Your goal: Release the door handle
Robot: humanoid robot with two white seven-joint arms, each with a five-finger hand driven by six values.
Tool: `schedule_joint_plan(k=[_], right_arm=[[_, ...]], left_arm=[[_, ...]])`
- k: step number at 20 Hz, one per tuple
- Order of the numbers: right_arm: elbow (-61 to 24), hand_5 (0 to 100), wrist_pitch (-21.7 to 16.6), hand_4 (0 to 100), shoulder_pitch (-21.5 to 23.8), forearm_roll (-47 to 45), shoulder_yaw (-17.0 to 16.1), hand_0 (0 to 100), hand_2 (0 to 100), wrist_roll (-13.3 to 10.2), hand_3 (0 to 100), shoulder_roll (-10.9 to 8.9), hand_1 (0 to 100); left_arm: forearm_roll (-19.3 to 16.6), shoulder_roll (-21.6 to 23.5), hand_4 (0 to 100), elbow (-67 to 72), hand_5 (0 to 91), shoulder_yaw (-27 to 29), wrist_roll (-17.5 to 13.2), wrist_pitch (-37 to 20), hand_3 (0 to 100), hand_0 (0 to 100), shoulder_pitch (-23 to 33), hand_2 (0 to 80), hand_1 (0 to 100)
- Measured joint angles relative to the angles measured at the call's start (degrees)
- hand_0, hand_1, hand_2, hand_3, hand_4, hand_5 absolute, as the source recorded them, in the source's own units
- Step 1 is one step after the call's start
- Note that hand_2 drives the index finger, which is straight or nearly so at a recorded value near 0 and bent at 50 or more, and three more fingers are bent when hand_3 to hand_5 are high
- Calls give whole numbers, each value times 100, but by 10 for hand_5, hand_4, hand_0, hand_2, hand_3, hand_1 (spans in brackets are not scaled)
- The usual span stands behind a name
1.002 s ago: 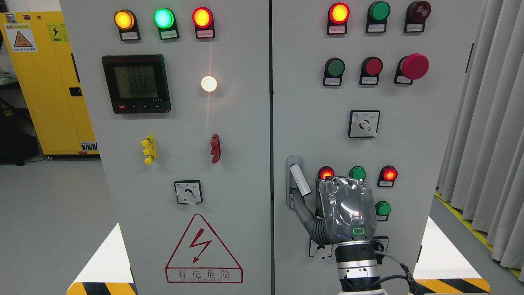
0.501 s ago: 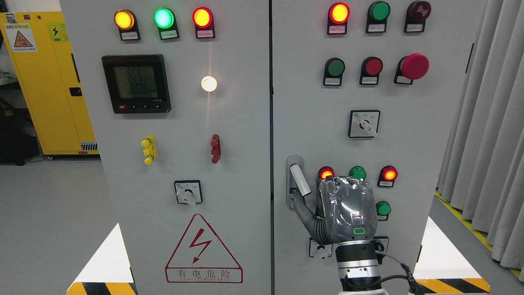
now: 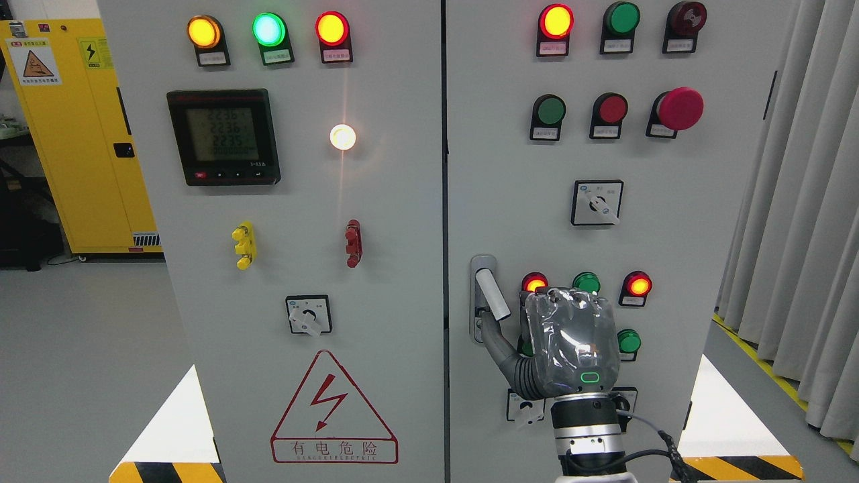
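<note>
The right robot hand (image 3: 570,342) stood beside the door handle (image 3: 491,294), thumb touching beneath; finger state unclear. Withdrawing sideways could snag the handle.

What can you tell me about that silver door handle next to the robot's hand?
The door handle is a short, pale metallic lever, swung out of its grey oval recess and slanting down to the right. It sits at the left edge of the right cabinet door. The right hand is beside it, thumb reaching just under its lower end; actual contact is unclear.
</note>
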Motion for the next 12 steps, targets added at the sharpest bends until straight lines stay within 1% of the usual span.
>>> schedule_joint_plan(k=[6, 12], right_arm=[[-17, 1000, 8, 1000, 0, -1, -10, 553, 934, 5, 1000, 0, 406], [-26, 1000, 11, 1000, 1, -1, -17, 575, 934, 5, 1000, -3, 413]], left_arm=[[0, 0, 0, 0, 0, 0, 0, 0, 0, 120, 0, 0, 556], [3, 0, 0, 0, 0, 0, 0, 0, 0, 120, 0, 0, 556]])
